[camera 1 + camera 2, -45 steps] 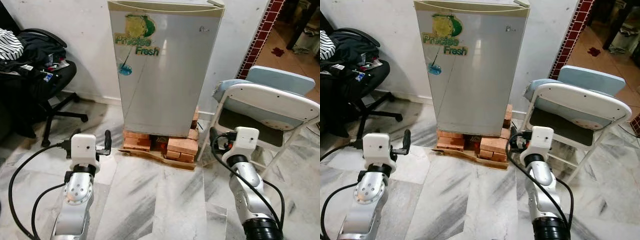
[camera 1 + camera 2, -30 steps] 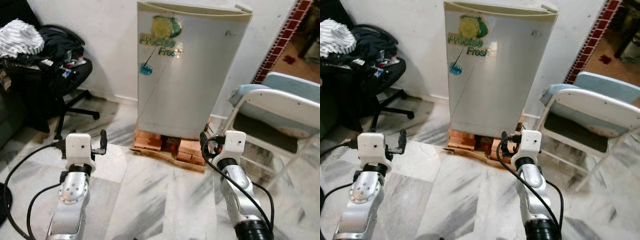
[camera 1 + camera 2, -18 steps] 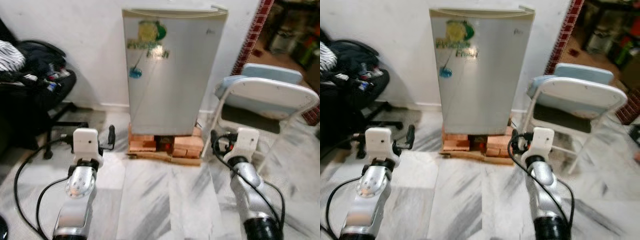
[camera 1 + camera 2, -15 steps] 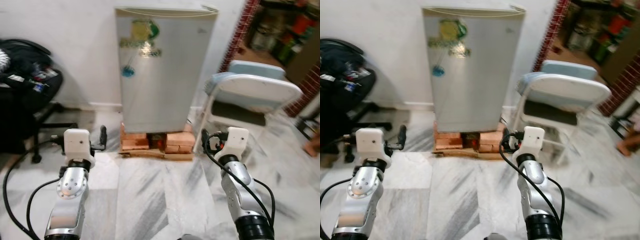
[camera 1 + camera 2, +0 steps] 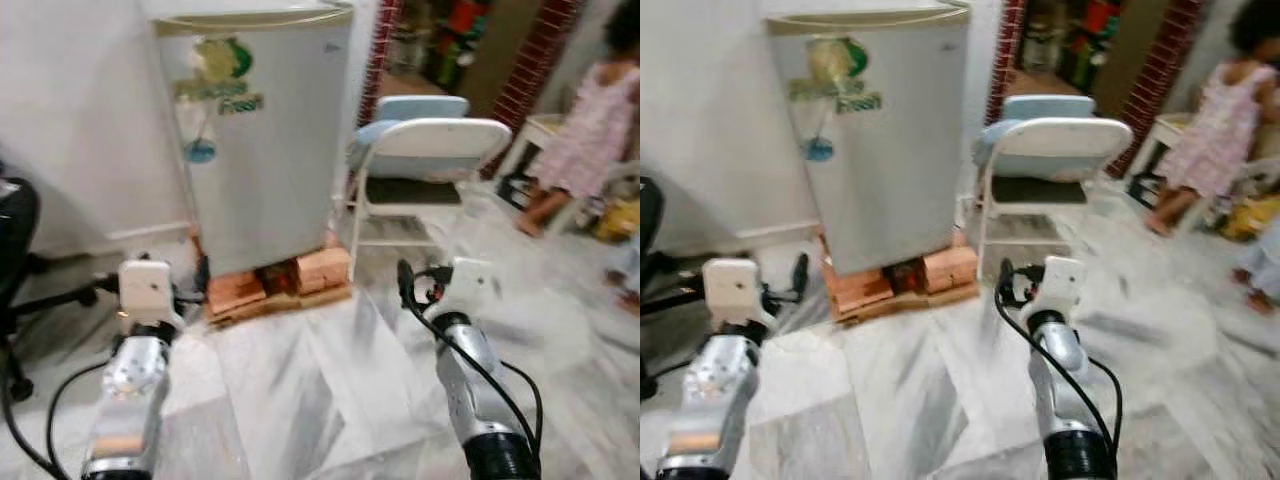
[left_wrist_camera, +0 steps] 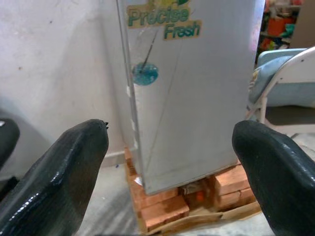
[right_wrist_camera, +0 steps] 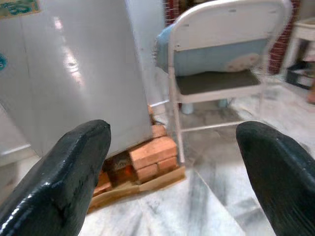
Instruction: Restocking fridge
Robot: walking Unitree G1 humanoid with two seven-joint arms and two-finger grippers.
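- A black office chair [image 5: 12, 250] sits at the far left, against the white wall.
- The left gripper [image 6: 170, 162] is held above the marble floor [image 5: 330, 390], in front of the fridge's left edge; its fingers [image 6: 54, 182] are spread wide apart with nothing between them.
- The fridge [image 5: 262, 140], silver with a "Precise Fresh" sticker [image 5: 220, 85], stands closed against the wall, raised on bricks [image 5: 290, 275] over a wooden board.
- A white folding chair [image 5: 425, 160] with a blue cushion stands just beside the fridge's right side.
- The right gripper [image 7: 172, 172] is held in front of that chair, fingers [image 7: 69, 172] apart and empty.
- A person in a pink dress [image 5: 590, 120] stands at the far right, blurred.
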